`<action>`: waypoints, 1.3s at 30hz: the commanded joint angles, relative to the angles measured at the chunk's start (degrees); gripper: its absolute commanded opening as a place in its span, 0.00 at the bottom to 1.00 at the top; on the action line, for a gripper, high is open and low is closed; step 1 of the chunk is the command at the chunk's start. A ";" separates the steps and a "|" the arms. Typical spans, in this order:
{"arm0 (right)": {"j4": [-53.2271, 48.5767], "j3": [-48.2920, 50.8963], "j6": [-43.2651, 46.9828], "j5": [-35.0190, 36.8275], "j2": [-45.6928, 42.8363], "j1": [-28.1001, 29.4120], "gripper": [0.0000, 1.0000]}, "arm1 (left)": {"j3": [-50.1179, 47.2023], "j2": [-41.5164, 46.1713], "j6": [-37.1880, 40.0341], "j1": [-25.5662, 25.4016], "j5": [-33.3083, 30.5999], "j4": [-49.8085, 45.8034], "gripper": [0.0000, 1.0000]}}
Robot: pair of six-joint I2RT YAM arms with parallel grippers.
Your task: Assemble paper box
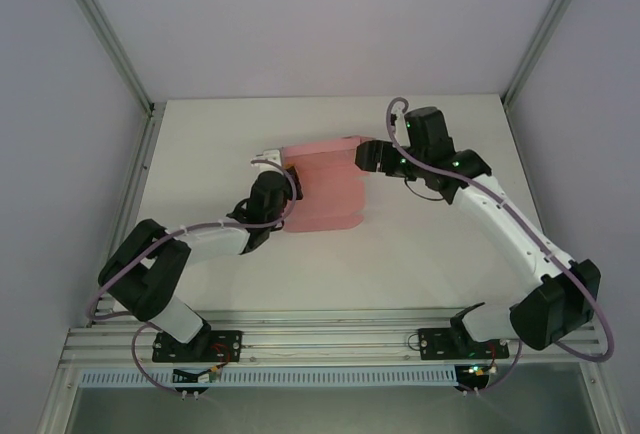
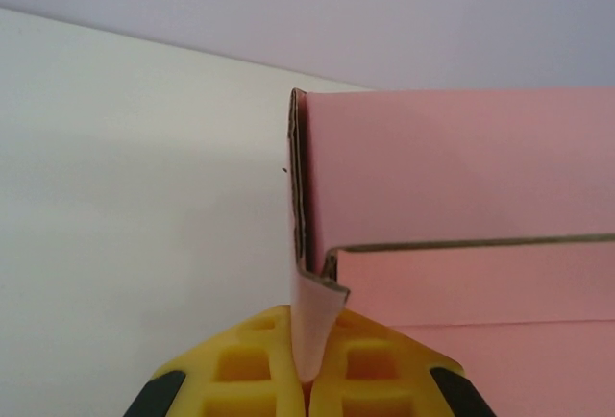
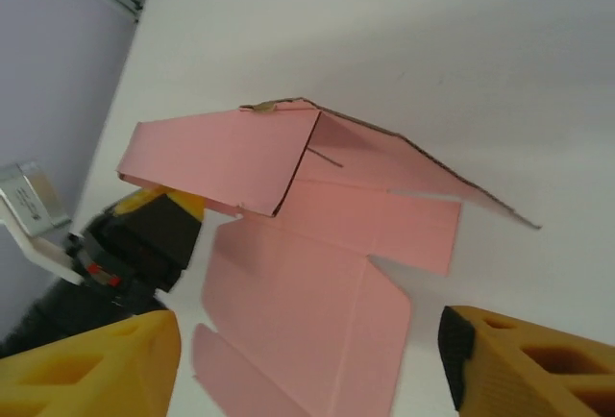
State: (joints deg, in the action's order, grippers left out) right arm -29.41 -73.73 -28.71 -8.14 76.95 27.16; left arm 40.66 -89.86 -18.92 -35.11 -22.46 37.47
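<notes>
Pale grey walls (image 1: 320,24) and an aluminium frame (image 1: 110,49) enclose a white table (image 1: 420,264). From above, the pink paper box (image 1: 325,189) is held up near the middle of the table, a little toward 12 o'clock. It is only partly folded, with most of its panels hanging loose.

The left gripper (image 1: 292,178) meets the card at the box's 9 o'clock edge. In its own wrist view, the left gripper (image 2: 309,379) has its two yellow fingers (image 2: 240,364) pressed together at 6 o'clock, pinching a thin pink flap between them. Above that pinch, a wall of the paper box (image 2: 461,167) stands upright and fills the view from 12 to 3 o'clock. A second panel edge crosses lower down, toward 4 o'clock.

The right gripper (image 1: 360,152) sits at the box's 2 o'clock corner in the overhead view. The pictures do not settle whether it touches the card. In the right wrist view, the right gripper (image 3: 307,340) has its yellow fingers (image 3: 96,369) spread wide at 7 and 5 o'clock, with nothing held between them. Ahead of them, the paper box (image 3: 365,215) hangs with one long panel lifted and tilted toward 10 o'clock. Its flat flaps run down toward 6 o'clock. The left gripper (image 3: 159,210) shows at 9 o'clock, tucked under that raised panel.
</notes>
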 commanded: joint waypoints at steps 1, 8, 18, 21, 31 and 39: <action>9.33 2.20 -9.64 -4.14 -2.58 0.01 0.67 | -0.89 -1.66 -1.43 -0.29 -1.70 10.51 0.00; 18.31 2.44 -16.21 -2.32 0.45 -0.01 0.59 | -1.29 -3.54 -1.51 -1.46 -2.02 16.62 0.00; 28.65 4.70 -22.72 -3.19 3.85 -0.02 0.20 | -0.59 -3.53 -3.47 -1.94 -2.76 15.60 0.00; 39.30 9.40 -27.57 -5.42 3.21 -0.09 0.14 | 0.31 -4.84 -7.60 -1.92 -3.73 15.17 0.00; 81.01 18.26 -50.14 -14.33 13.11 0.10 0.01 | 5.97 -7.93 -18.01 -3.69 -1.05 16.81 0.00; 84.53 15.72 -53.82 -14.82 19.38 2.05 0.10 | 9.81 -9.22 -19.11 -5.05 -0.47 17.63 0.00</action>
State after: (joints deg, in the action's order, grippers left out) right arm 54.13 -56.07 -81.54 -19.14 95.07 26.59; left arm 46.46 -99.33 -38.41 -37.17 -26.61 49.71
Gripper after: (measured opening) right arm 0.086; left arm 0.051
